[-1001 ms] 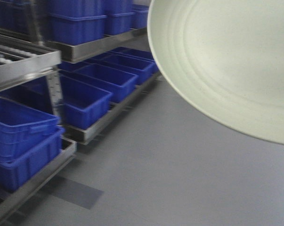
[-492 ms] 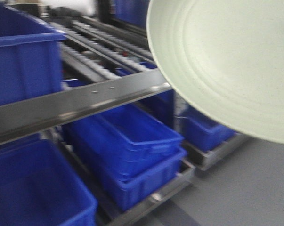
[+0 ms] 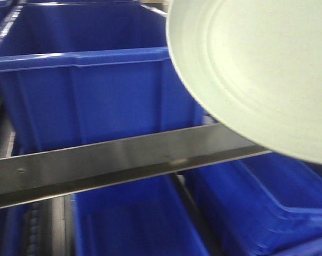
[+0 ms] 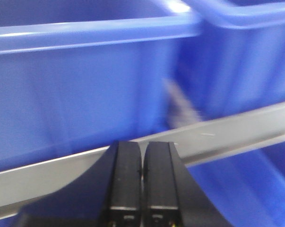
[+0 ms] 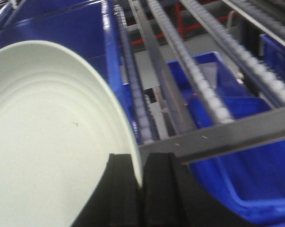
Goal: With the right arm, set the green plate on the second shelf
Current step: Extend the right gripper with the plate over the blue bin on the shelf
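Note:
The green plate (image 3: 257,69), pale sage with faint rings, fills the upper right of the front view, held up on edge in front of the rack. In the right wrist view it (image 5: 47,142) fills the left side, and my right gripper (image 5: 140,163) is shut on its rim, one black finger on each side. My left gripper (image 4: 142,151) is shut and empty, close to a grey shelf rail (image 4: 237,130) with blue bins behind it. The right arm itself is out of view.
A grey metal shelf rail (image 3: 123,157) crosses the front view, with a large blue bin (image 3: 86,90) above it and more blue bins (image 3: 257,202) below. The right wrist view shows roller tracks (image 5: 194,71), a rail (image 5: 237,135) and blue bins (image 5: 246,179).
The front view has swung from the floor and rack side to close up against the shelf rail and blue bins. The plate keeps the same place in the view.

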You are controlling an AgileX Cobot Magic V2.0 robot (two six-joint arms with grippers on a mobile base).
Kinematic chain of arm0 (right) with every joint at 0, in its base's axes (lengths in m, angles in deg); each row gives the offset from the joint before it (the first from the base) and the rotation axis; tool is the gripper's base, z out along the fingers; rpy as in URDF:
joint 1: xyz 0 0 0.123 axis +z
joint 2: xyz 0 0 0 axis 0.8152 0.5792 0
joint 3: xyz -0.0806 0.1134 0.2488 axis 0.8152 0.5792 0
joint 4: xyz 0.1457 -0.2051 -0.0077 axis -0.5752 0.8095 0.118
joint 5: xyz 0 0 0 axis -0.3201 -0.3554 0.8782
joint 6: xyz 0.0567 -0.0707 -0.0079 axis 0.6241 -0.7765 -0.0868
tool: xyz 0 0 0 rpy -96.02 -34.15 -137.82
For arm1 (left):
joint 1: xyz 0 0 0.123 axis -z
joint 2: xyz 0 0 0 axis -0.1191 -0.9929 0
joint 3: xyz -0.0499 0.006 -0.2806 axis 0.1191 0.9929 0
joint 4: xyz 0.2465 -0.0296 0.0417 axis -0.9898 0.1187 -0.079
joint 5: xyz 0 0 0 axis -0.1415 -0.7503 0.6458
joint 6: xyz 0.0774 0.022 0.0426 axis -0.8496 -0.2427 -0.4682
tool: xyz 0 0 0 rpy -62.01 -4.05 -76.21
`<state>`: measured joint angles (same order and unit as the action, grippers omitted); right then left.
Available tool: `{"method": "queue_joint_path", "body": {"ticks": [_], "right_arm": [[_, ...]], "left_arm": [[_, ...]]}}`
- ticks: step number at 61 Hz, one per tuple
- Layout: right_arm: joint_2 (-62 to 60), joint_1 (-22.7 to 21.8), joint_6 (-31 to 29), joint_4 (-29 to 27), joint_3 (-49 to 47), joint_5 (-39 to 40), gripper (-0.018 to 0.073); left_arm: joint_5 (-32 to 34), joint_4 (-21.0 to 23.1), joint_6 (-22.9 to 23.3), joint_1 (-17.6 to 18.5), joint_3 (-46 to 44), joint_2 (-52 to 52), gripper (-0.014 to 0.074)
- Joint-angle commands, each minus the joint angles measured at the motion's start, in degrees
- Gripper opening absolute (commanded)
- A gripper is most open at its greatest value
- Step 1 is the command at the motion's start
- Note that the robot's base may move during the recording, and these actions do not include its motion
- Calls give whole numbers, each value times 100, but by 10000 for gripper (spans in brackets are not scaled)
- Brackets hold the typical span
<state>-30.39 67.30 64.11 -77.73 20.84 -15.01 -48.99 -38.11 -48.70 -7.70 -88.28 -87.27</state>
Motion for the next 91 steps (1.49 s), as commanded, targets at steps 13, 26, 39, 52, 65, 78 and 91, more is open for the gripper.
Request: {"method": "queue_joint_path", "body": {"ticks": [13, 26, 39, 52, 65, 78, 91], "right_arm": [[20, -29, 24, -61, -191, 633, 55], [20, -29, 24, -61, -191, 633, 55], [20, -29, 24, -61, -191, 633, 55], [20, -29, 24, -61, -191, 633, 55], [20, -29, 24, -61, -191, 633, 55], [20, -29, 24, -61, -191, 633, 55], [20, -29, 24, -61, -191, 633, 55]], "left_arm": [[459, 8, -11, -6, 229, 122, 124], [459, 8, -11, -6, 229, 122, 124], [459, 8, -11, -6, 229, 122, 124], [459, 8, -11, -6, 229, 122, 124], [459, 8, -11, -6, 229, 122, 124], [459, 8, -11, -6, 229, 122, 124], [459, 8, -11, -6, 229, 122, 124]]}}
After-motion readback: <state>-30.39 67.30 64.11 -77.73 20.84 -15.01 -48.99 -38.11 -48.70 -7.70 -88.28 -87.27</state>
